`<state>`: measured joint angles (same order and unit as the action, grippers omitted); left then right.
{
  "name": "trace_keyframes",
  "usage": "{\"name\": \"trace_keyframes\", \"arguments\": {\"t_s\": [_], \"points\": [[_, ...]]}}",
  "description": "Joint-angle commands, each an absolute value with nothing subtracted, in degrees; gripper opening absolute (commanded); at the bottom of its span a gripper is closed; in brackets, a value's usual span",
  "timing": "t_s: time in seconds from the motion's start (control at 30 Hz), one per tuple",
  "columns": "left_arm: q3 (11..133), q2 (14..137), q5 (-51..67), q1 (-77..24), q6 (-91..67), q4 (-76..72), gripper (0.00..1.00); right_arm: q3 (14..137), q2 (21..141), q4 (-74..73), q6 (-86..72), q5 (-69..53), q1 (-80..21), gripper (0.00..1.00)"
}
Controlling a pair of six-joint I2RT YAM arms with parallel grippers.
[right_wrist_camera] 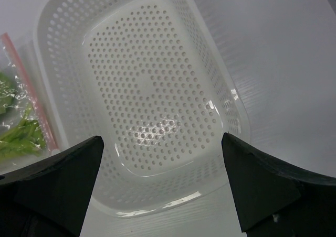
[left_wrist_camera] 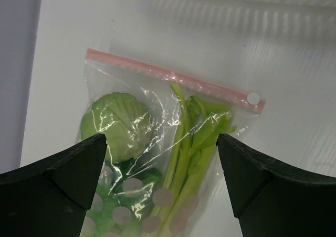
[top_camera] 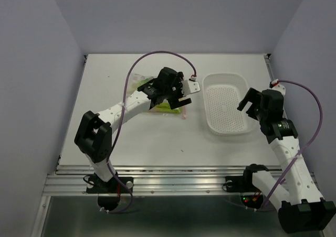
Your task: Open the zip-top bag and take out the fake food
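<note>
My left claw [left_wrist_camera: 160, 155] hangs wide open and empty over the zip-top bag [left_wrist_camera: 157, 116], which lies flat on the tabletop [left_wrist_camera: 294, 142] with its pink zip strip [left_wrist_camera: 173, 79] on the right edge. The fake food [left_wrist_camera: 118, 124] sits inside it. My right claw [right_wrist_camera: 161, 142] is also spread wide, gripping nothing, above the white perforated basket [right_wrist_camera: 210, 64] beside the bag.
</note>
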<state>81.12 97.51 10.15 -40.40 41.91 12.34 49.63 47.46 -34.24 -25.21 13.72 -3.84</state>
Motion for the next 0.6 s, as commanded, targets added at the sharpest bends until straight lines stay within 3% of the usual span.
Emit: {"name": "trace_keyframes", "arguments": {"t_s": [0.0,0.57], "points": [[76.4,95.2,11.3,-40.7,48.6,9.2,0.99,50.2,50.0,-31.6,-24.0,14.6,-3.9,1.00],[67.4,101.2,10.8,-41.8,47.2,0.5,0.98,50.9,54.8,-33.0,-22.8,16.1,-3.9,1.00]]}}
